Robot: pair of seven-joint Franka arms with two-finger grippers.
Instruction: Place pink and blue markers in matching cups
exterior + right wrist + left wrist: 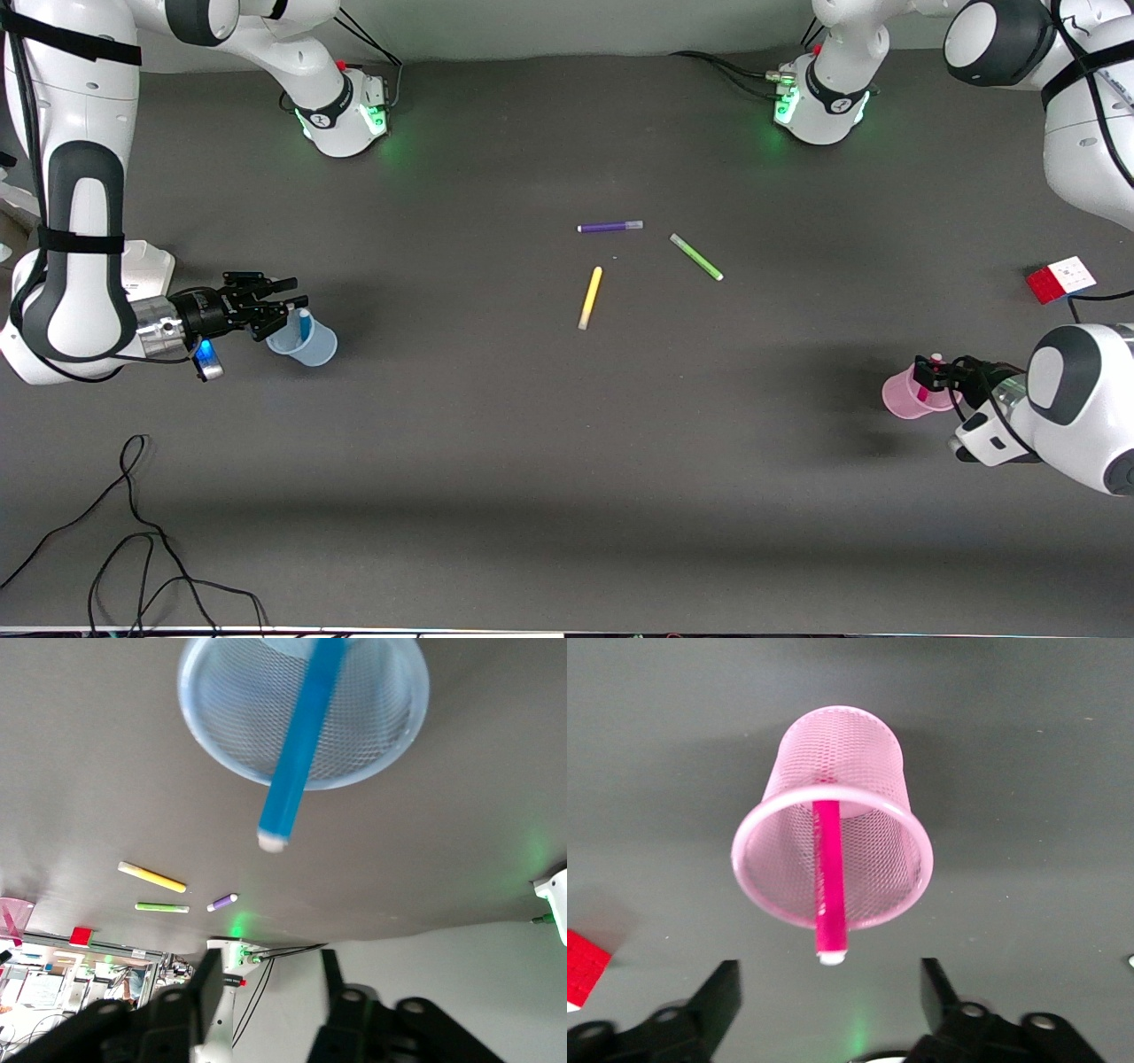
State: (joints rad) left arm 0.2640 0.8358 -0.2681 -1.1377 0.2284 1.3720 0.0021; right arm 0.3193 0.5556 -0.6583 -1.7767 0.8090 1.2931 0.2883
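The pale blue mesh cup (pixel 310 344) stands at the right arm's end of the table with the blue marker (pixel 304 324) leaning in it, its pale end sticking out. My right gripper (pixel 291 295) is open and empty just above the cup's rim. In the right wrist view the blue cup (pixel 221 718) holds the blue marker (pixel 301 744), clear of my right gripper (pixel 270 983). The light pink cup (pixel 908 396) stands at the left arm's end with the pink marker (pixel 922 391) in it. My left gripper (pixel 930 377) hangs open over it. The left wrist view shows the pink cup (pixel 873 762), the pink marker (pixel 829 877) and my left gripper (pixel 830 992).
A purple marker (pixel 609 227), a green marker (pixel 696 257) and a yellow marker (pixel 590 298) lie at mid-table. A colour cube (pixel 1060 279) sits at the left arm's end, farther from the front camera than the pink cup. Black cables (pixel 133 532) trail near the front edge.
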